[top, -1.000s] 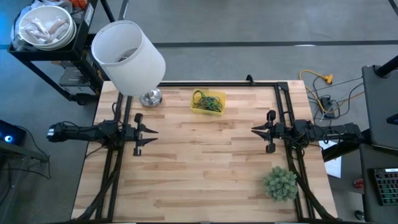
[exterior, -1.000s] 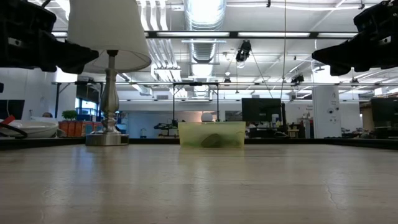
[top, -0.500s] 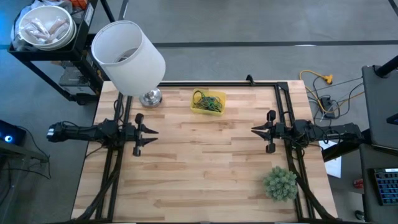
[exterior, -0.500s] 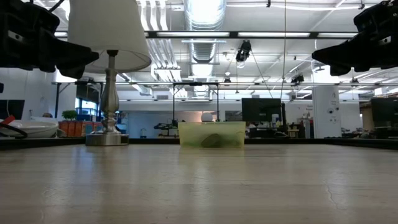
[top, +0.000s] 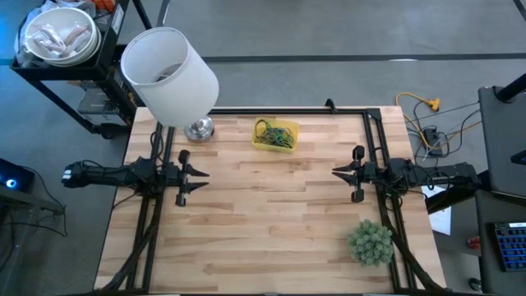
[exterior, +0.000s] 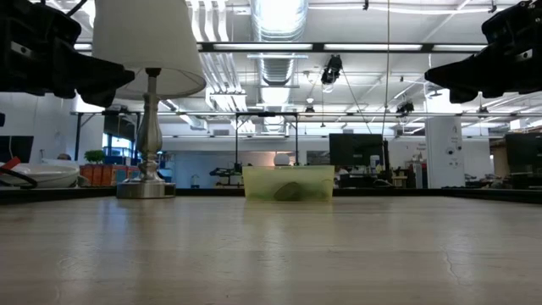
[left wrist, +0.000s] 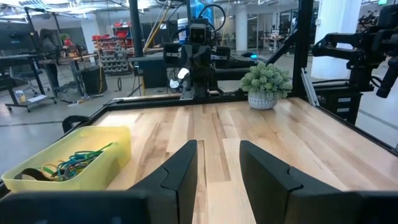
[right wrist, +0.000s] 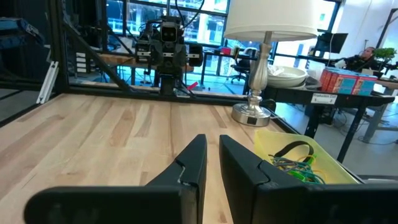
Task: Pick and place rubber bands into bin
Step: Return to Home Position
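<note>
The yellow translucent bin (top: 275, 135) stands on its bottom at the middle of the table's far side (exterior: 288, 180). A tangle of green, black and tan rubber bands (top: 273, 131) lies inside it (left wrist: 68, 163) (right wrist: 292, 158). My left gripper (top: 203, 173) hovers level over the table's left side, pointing right, open with a clear gap (left wrist: 217, 149) and nothing in it. My right gripper (top: 335, 172) hovers level over the right side, pointing left, its fingers only a narrow gap apart (right wrist: 212, 144), also with nothing between them. Both are well short of the bin.
A lamp with a big white shade (top: 168, 74) and a metal foot (top: 198, 129) stands at the far left, just left of the bin. A small green potted plant (top: 370, 242) sits near the front right. Bare wood (top: 271, 214) lies between the arms.
My left gripper has rolled slightly about its own pointing line while staying in place. Its opening has not changed. Nothing else has moved.
</note>
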